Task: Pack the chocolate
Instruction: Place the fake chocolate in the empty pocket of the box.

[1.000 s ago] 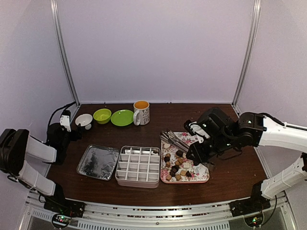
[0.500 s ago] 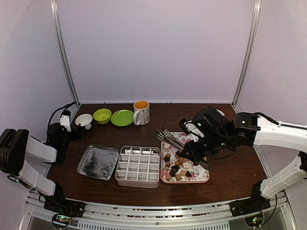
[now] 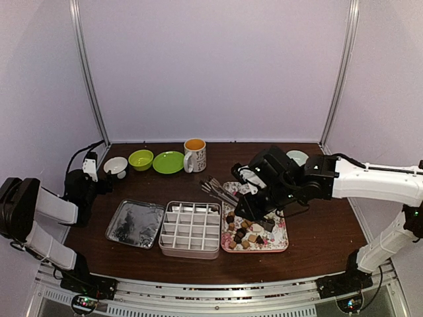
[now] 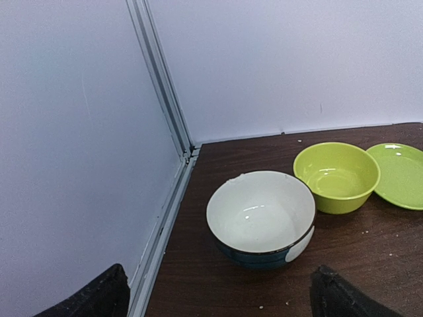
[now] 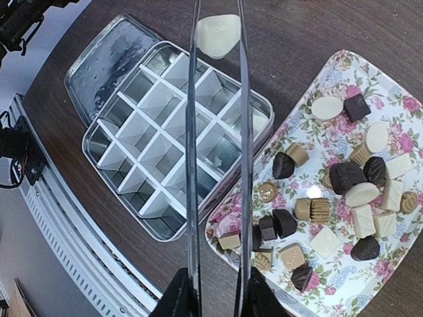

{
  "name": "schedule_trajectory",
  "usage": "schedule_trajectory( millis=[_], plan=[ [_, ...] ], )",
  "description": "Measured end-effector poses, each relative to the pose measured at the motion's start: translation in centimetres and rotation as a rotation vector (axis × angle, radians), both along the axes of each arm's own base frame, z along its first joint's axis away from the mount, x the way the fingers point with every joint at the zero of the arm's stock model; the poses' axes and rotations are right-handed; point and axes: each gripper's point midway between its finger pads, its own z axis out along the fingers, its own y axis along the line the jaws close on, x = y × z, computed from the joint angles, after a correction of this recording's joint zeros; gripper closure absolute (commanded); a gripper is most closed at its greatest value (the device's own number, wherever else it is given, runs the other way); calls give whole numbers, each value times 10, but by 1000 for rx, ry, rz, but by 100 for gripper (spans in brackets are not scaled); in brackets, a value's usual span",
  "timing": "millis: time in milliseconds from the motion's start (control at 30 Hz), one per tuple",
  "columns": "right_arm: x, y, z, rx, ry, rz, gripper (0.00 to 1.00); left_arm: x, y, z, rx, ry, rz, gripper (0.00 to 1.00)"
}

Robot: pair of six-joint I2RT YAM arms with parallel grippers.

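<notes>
Chocolate pieces (image 3: pixel 246 231) (image 5: pixel 330 198), dark, tan and cream-white, lie on the pink floral tray (image 3: pixel 281 246) (image 5: pixel 344 72). My right gripper (image 3: pixel 256 193) (image 5: pixel 215 297) is shut on thin metal tongs (image 3: pixel 218 190) (image 5: pixel 193 165). A cream-white chocolate (image 5: pixel 218 34) is pinched between the tong tips, hanging over the far edge of the divided metal box (image 3: pixel 190 229) (image 5: pixel 178 132). The box's cells look empty. My left gripper (image 3: pixel 99 177) (image 4: pixel 218 300) is open at the far left, with nothing between its fingers.
The box's lid (image 3: pixel 135 223) (image 5: pixel 106 72) lies left of the box. Along the back stand a white bowl (image 3: pixel 115 166) (image 4: pixel 261 214), a green bowl (image 3: pixel 141 159) (image 4: pixel 336 175), a green plate (image 3: pixel 168 162) (image 4: pixel 400 173) and a mug (image 3: pixel 195 154). Another pale bowl (image 3: pixel 297 157) sits behind the right arm.
My right arm has swung left, carrying the tongs from over the floral tray toward the far edge of the divided box. The left arm has not moved.
</notes>
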Motion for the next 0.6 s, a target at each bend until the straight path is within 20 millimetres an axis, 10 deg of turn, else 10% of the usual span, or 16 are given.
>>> schedule_trajectory(
  millis=[600],
  plan=[
    [0, 26, -53, -54, 95, 45, 67, 0, 0, 0, 0, 0, 0, 2]
  ],
)
